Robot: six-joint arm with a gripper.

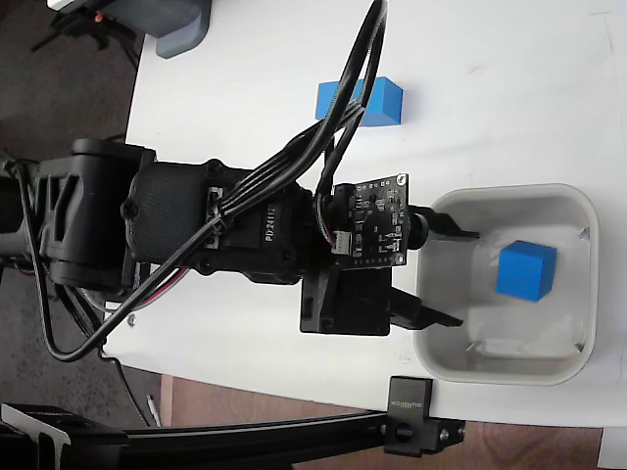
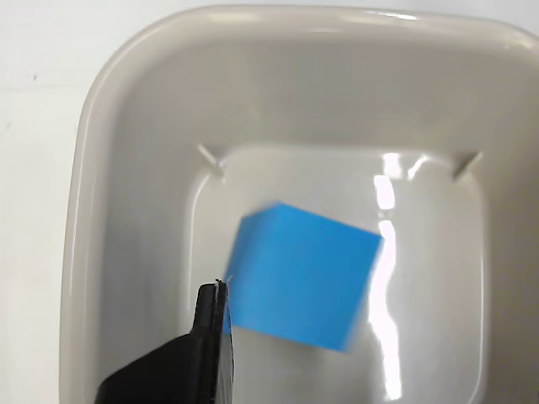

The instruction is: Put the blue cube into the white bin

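A blue cube (image 1: 526,270) lies inside the white bin (image 1: 509,370), tilted, with nothing holding it. My gripper (image 1: 468,277) stands open at the bin's left rim in the fixed view, its two black fingers reaching over the rim and apart from the cube. In the wrist view the cube (image 2: 299,273) fills the middle of the bin (image 2: 93,126) floor and looks slightly blurred. One black finger (image 2: 202,353) shows at the lower left, just beside the cube's edge. The other finger is out of that view.
Two more blue cubes (image 1: 384,102) sit side by side on the white table behind the arm, partly hidden by black cables (image 1: 343,108). A black clamp (image 1: 421,423) is at the table's near edge. A grey object (image 1: 181,24) stands at the top left.
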